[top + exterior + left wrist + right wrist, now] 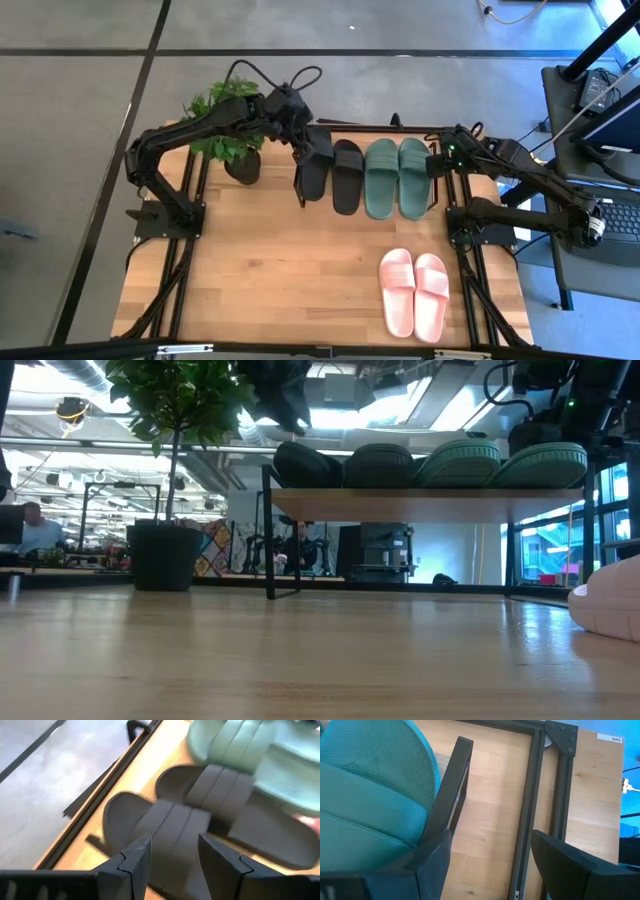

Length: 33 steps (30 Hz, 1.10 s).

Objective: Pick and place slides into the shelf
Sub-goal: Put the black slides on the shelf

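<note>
A potted plant (232, 135) is standing at the surface's (270, 270) far left. Beside it the left gripper (305, 165) is hovering over the leftmost black slide (314, 168), fingers (134, 862) spread apart, gripping nothing. Four slides are sitting in a row on the shelf (430, 506) — two black, then two dark green (381, 178). The right gripper (436, 165) is waiting at the shelf's right end, fingers wide. The pink pair (414, 292) is lying on the surface, side by side — nearer the front.

Small white label (612, 738), perhaps "MA6"
</note>
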Motion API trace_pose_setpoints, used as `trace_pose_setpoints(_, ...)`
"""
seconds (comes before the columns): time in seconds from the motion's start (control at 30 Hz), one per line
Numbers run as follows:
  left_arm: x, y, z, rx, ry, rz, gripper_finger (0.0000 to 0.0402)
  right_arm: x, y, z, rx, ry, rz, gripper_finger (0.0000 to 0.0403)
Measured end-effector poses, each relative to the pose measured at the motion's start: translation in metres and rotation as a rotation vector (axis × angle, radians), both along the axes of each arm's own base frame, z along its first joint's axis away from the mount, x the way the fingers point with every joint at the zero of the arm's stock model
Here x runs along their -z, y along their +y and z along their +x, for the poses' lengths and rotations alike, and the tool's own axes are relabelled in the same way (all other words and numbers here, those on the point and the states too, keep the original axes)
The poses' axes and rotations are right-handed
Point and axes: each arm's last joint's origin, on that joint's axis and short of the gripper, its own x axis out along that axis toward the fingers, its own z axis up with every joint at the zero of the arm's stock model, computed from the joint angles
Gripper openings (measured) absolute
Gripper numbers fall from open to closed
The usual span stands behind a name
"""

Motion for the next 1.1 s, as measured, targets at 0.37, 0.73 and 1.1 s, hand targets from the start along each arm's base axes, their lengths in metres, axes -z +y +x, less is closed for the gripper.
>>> trace_pose_setpoints(0.37,-0.015,-0.024,0.01,0.315,-0.123,-0.096,0.0153,-0.029,0.01,-0.017,0.032,-0.083,-0.142,0.0271)
trace_pose_setpoints(0.73,-0.015,-0.06,0.026,0.512,-0.148,-0.057,0.0153,-0.047,0.006,-0.011,-0.078,-0.153,-0.243,0.0271)
trace_pose_setpoints(1.1,-0.014,-0.07,0.028,0.454,-0.116,-0.025,0.0153,-0.068,0.009,0.002,-0.548,-0.367,-0.37,0.0271)
